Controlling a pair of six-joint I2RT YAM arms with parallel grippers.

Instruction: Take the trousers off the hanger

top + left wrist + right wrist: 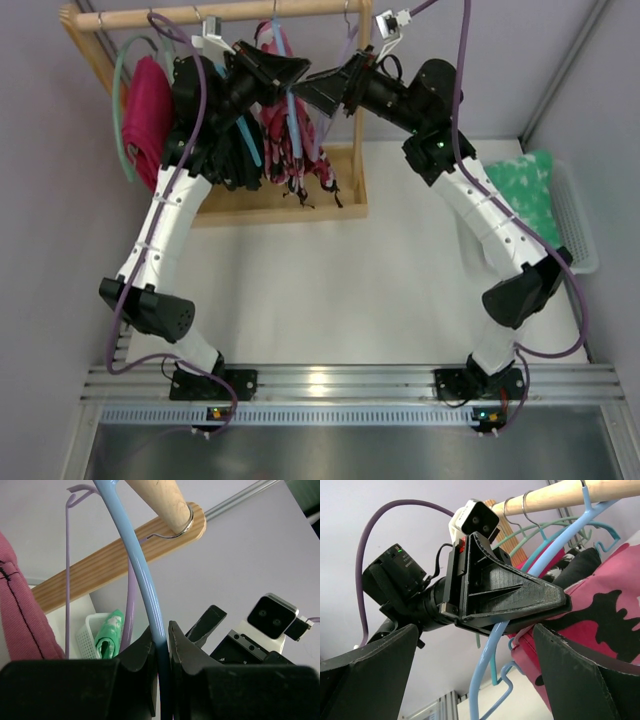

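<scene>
The light-blue hanger (292, 112) hangs from the wooden rod (230, 12) with the pink-red camouflage trousers (290, 145) draped on it. My left gripper (288, 72) is shut on the hanger's arm; in the left wrist view (161, 640) the blue arm (145, 575) runs up between its closed jaws. My right gripper (312, 90) faces it, open and empty. In the right wrist view (477, 670) its fingers (370, 665) stand wide apart around the hanger (487, 680), with the trousers (612, 615) just to the right.
A plain magenta garment (148, 115) on a teal hanger (122, 110) and a black garment (235, 160) hang left of the trousers. A lilac hanger (66, 580) hangs beside the blue one. A white basket (580, 215) holding green fabric (525, 190) stands at the right.
</scene>
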